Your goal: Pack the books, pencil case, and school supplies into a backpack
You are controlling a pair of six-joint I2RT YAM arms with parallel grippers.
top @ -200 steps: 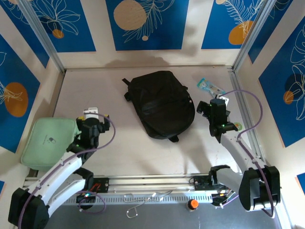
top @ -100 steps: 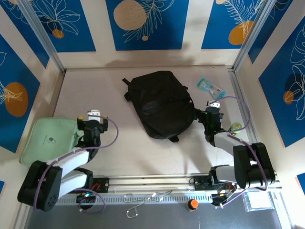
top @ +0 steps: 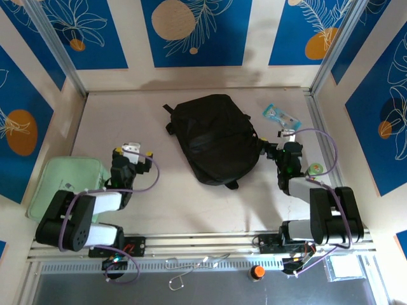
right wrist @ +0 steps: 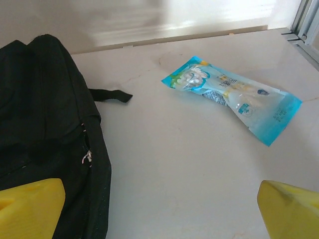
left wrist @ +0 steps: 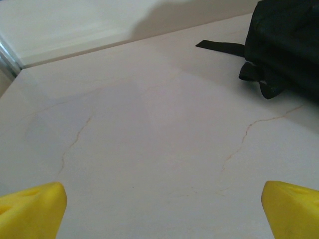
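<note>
Top external view: the backpack (top: 215, 140) lies flat on the bench (top: 172, 197), just left of the right end effector (top: 287, 145) and well to the right of the left end effector (top: 132, 154). Both have fingers spread wide, pinching nothing. A blue packet (right wrist: 232, 97) lies ahead-right of the right one; a mint green case (top: 67, 184) sits left of the left one. This looks like a pause between picks. Next probably calls for reaching the packet, with the bag held open.
</note>
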